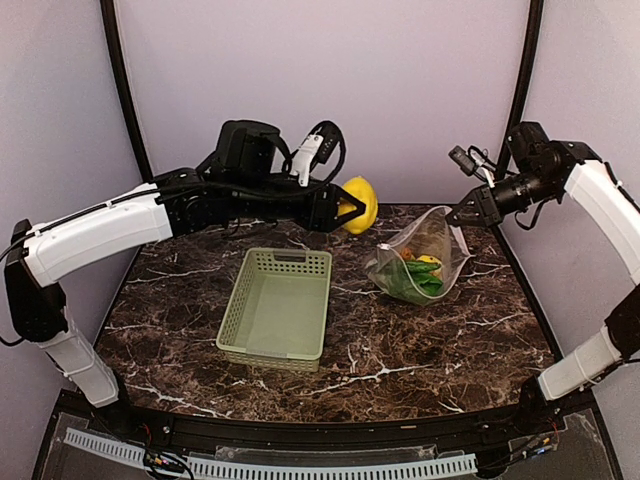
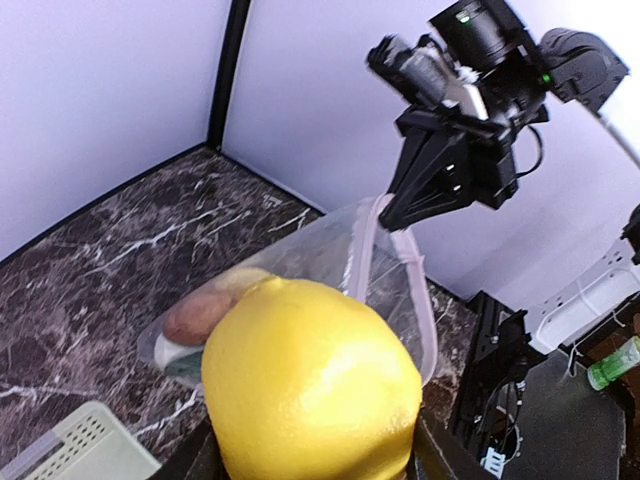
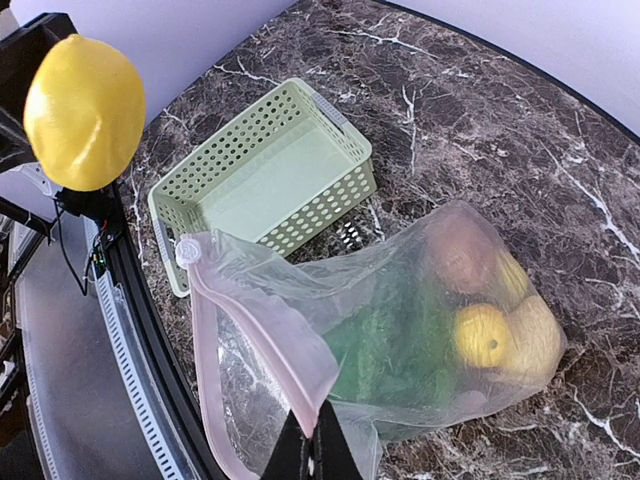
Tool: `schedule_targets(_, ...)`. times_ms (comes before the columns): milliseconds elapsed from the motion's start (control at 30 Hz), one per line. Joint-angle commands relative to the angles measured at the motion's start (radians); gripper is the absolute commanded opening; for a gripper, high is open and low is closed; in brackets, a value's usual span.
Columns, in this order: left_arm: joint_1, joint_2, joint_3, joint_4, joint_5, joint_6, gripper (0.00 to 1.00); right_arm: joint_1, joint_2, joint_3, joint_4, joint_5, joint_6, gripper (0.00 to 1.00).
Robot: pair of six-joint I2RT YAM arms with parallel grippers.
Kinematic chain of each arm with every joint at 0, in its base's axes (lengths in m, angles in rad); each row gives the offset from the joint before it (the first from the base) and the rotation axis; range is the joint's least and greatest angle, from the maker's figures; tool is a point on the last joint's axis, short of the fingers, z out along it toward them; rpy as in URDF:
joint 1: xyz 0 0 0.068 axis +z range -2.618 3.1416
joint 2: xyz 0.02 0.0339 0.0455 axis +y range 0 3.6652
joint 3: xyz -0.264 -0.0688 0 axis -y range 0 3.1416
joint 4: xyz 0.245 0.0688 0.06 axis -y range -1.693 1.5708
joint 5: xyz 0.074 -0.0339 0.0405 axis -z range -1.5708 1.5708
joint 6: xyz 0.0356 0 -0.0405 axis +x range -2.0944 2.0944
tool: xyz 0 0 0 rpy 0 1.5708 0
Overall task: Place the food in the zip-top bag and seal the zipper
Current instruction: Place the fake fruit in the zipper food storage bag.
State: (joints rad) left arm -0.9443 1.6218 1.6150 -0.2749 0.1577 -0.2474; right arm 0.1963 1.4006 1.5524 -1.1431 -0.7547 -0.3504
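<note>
Pale green lattice basket (image 1: 268, 357) sits closest to the table's near edge, left of centre, its long side running front to back and its pale floor in plain sight. Dark marble table (image 1: 430, 370) shows as a bare strip between the basket and the zip-top bag (image 1: 420, 262), with a wider bare stretch in front of the bag and to its right.

Farther back on the right, the clear bag rests its bottom on the marble. It holds a brown potato (image 3: 455, 255), a small yellow piece (image 3: 483, 335), a paler yellow fruit (image 3: 538, 345) and a mass of green vegetable (image 3: 390, 340), all bunched in the low end. The right gripper (image 1: 462, 215), fingers pressed together, pinches the bag's upper edge on the pinkish zipper (image 3: 260, 340) and holds it raised, so the mouth gapes toward the left arm. The white slider tab (image 3: 187, 248) sits at the strip's far end from the grip.

High above the front part of the table, the left gripper (image 1: 345, 210) clamps the yellow lemon (image 1: 358, 203) in the air, just left of the bag's mouth and apart from it, well away from the back wall (image 1: 400, 90).
</note>
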Motion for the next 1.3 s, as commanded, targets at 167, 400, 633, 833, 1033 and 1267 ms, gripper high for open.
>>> schedule_targets(167,-0.101,0.05,0.024,0.383,0.191,0.007,0.38,0.041,0.029,0.072,-0.059,-0.033,-0.007,0.0)
schedule_targets(400,-0.158,0.177,0.152,0.434,0.229,0.022,0.38,0.041,0.009,0.086,-0.075,-0.075,0.004,0.0)
schedule_targets(633,-0.206,0.245,0.204,0.322,-0.054,0.177,0.38,0.04,-0.002,0.1,-0.078,-0.094,0.019,0.0)
schedule_targets(833,-0.208,0.282,0.208,0.283,-0.223,0.213,0.37,0.04,-0.003,0.123,-0.088,-0.107,0.02,0.0)
schedule_targets(1033,-0.208,0.32,0.21,0.232,-0.305,0.286,0.38,0.037,-0.011,0.128,-0.092,-0.12,0.019,0.0)
schedule_targets(1267,-0.208,0.376,0.224,0.213,-0.342,0.317,0.43,0.033,-0.019,0.113,-0.09,-0.125,0.02,0.0)
